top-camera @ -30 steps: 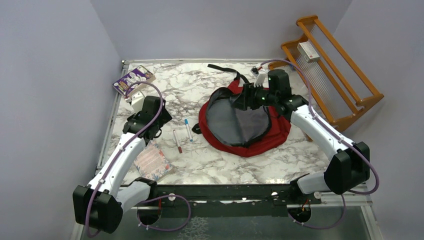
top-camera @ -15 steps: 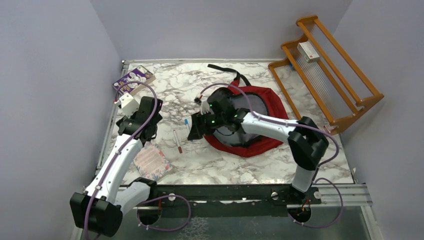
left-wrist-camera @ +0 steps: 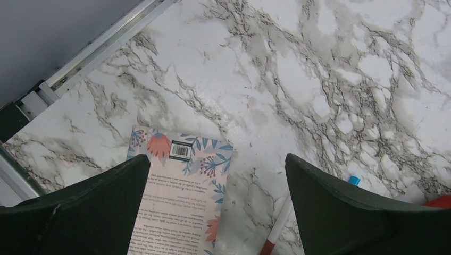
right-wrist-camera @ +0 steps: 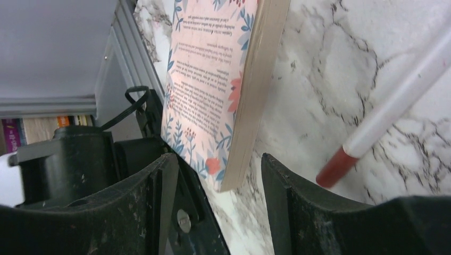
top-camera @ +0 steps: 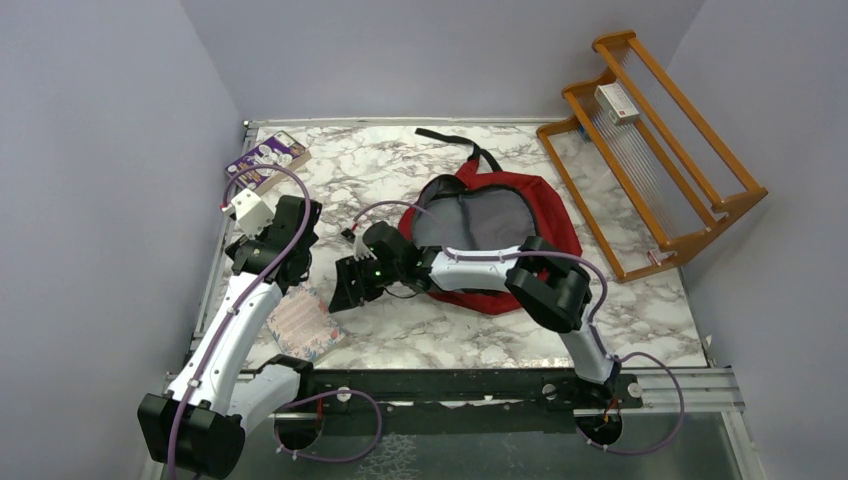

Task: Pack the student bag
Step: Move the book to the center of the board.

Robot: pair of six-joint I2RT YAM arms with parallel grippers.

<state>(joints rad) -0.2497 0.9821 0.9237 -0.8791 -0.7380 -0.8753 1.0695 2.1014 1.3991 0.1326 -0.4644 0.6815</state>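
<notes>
Pale lilac walls (top-camera: 110, 150) enclose a grey-veined marble table (top-camera: 370, 165); an orange wooden rack (top-camera: 722, 215) sits at its right edge

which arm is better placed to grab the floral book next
Probably the right pincer: open, low at the table, the floral book just beyond its fingers. The left pincer, also open, looks higher above it.

The table (top-camera: 380, 170) is white marble veined grey. The student bag (top-camera: 550, 212) is red, lined grey; the book (top-camera: 303, 323) at lower left is pink with blue flowers.
</notes>
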